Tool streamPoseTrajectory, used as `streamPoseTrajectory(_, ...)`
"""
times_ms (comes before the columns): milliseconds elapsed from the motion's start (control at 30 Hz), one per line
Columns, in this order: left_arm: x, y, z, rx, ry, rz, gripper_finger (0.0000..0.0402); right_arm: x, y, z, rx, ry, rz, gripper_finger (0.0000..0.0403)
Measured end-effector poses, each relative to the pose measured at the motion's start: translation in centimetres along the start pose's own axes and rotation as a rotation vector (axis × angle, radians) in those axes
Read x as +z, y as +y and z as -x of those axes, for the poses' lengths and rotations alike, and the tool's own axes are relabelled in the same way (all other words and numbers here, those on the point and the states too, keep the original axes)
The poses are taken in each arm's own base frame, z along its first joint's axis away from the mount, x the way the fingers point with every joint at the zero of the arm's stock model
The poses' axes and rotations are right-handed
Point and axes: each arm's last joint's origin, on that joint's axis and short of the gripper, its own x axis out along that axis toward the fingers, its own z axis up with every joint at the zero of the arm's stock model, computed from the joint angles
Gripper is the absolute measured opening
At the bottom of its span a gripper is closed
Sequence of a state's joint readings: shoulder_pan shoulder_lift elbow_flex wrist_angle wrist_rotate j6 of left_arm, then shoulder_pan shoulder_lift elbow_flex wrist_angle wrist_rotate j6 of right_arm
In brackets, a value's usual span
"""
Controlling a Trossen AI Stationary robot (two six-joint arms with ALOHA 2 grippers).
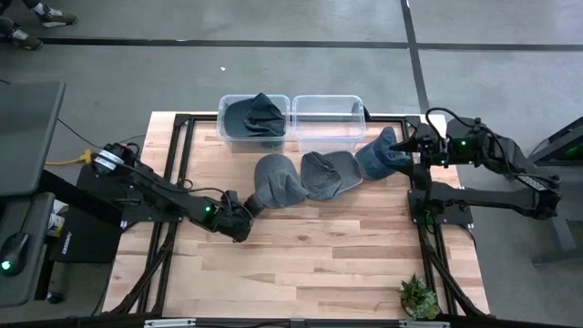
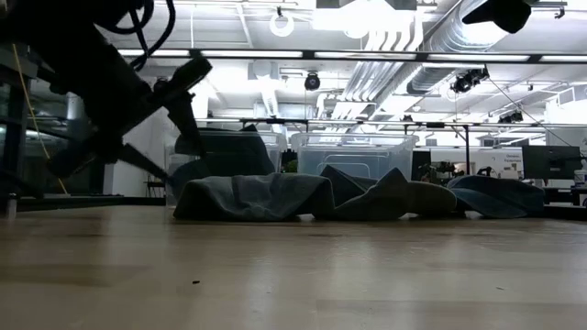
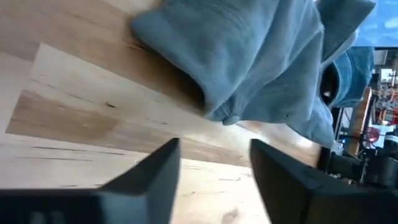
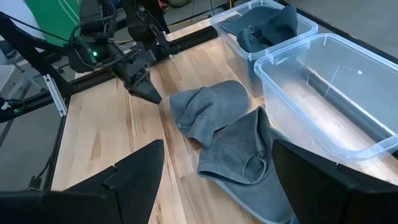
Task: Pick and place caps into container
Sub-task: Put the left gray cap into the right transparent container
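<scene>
Three denim-blue caps lie in a row on the wooden table: a left cap (image 1: 278, 179), a middle cap (image 1: 330, 173) and a right cap (image 1: 383, 155). My left gripper (image 1: 246, 208) stands open low over the table, just short of the left cap's near-left edge (image 3: 205, 99), touching nothing. At the table's right edge my right gripper (image 1: 414, 146) hangs open, raised above the right cap. Its wrist view shows the left cap (image 4: 208, 109) and the middle cap (image 4: 245, 155) overlapping. Another cap (image 1: 258, 114) lies in the left container (image 1: 228, 128).
Two clear plastic containers stand side by side at the far edge; the right one (image 1: 328, 123) holds nothing. A small potted plant (image 1: 418, 297) sits at the near right corner. Bare wood lies between the caps and the near edge.
</scene>
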State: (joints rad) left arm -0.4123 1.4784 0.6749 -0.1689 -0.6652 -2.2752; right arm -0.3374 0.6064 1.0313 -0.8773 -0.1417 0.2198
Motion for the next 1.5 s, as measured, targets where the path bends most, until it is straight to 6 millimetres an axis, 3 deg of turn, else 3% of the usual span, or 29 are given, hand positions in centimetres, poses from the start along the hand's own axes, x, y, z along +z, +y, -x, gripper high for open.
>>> streamPoseTrajectory(100,-0.1,0.4,-1.0,-0.004,-0.045,0.001,0.0244,0.0,0.0,0.0,0.000,0.000,0.003,0.0293)
streamPoseTrajectory(233,0.0,0.3,-2.3,-0.031,-0.084,0.038,0.0274,0.0,0.0,0.0,0.000,0.001,0.000,0.0293)
streamPoseTrajectory(500,0.7,1.0,-4.7,-0.002,-0.161,0.050,0.0277,0.0,0.0,0.0,0.011,0.003,-0.029,0.0293)
streamPoseTrajectory(967,2.0,0.1,-5.8,-0.045,-0.240,0.059,0.0273,0.2,0.0,0.0,-0.023,-0.026,-0.031,0.0293)
streamPoseTrajectory(1267,3.2,-1.1,-7.3,-0.055,-0.251,0.034,0.0213,0.4,0.0,0.0,-0.030,-0.042,-0.039,0.0293)
streamPoseTrajectory(1367,3.2,-1.2,-7.3,-0.057,-0.237,0.026,0.0163,0.4,0.0,0.0,-0.029,-0.043,-0.048,0.0293)
streamPoseTrajectory(1500,3.2,-1.1,-7.3,-0.047,-0.235,-0.008,0.0061,0.4,0.0,0.0,-0.029,-0.044,-0.064,0.0293)
